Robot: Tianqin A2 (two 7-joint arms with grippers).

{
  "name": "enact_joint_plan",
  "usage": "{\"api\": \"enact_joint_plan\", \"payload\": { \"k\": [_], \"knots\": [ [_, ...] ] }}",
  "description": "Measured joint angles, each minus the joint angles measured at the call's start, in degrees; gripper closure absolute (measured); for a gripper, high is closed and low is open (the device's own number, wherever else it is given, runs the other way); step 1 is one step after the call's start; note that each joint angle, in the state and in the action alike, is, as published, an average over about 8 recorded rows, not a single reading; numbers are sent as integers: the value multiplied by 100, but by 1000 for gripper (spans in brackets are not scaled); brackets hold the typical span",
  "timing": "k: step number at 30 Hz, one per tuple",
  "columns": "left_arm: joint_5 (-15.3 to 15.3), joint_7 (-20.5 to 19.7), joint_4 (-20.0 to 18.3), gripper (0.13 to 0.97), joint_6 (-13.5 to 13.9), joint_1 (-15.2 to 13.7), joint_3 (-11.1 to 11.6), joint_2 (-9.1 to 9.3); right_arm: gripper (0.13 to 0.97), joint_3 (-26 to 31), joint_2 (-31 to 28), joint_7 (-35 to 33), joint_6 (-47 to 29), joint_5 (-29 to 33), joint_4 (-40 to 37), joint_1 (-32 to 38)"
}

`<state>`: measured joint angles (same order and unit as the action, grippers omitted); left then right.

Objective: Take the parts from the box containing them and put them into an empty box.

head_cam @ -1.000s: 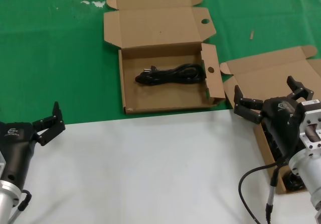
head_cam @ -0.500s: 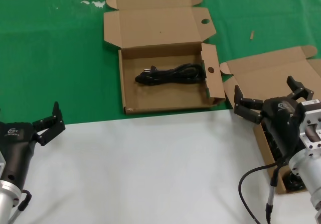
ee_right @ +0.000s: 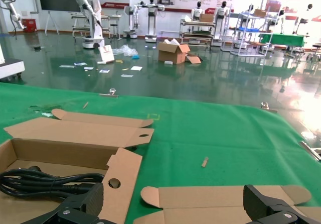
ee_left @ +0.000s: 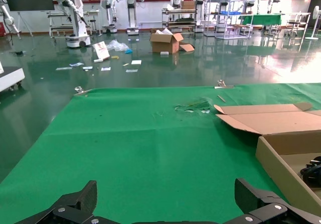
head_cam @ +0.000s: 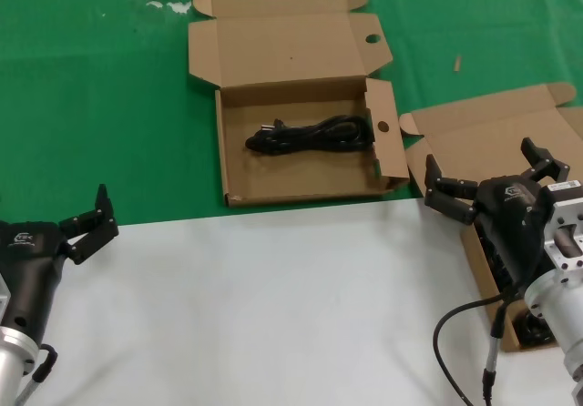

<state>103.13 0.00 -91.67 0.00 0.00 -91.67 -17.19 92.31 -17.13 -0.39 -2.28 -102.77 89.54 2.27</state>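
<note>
The box with round holes in its lid and side flap [head_cam: 301,183] lies open on the green cloth. One coiled black cable [head_cam: 310,135] lies inside it, also visible in the right wrist view as the cable [ee_right: 40,181]. The plain box containing the parts [head_cam: 474,133] sits at the right, open. My right gripper [head_cam: 480,158] hovers over it, open and holding nothing. The arm hides most of that box's inside; a bit of black cable [head_cam: 533,331] shows. My left gripper [head_cam: 89,219] waits open at the near left, over the white surface's edge.
A white surface [head_cam: 273,306] covers the near half of the table, and green cloth [head_cam: 100,106] the far half. The holed box's raised side flap [head_cam: 387,137] stands between the two boxes. A small cardboard scrap [head_cam: 457,63] lies on the cloth.
</note>
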Motion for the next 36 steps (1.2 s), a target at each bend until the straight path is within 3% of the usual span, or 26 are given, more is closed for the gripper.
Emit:
{"api": "enact_joint_plan", "payload": {
  "k": [36],
  "knots": [
    [0,0,0,132,0,0,0,0,129,0,0,0,0,0,0,0]
  ]
}}
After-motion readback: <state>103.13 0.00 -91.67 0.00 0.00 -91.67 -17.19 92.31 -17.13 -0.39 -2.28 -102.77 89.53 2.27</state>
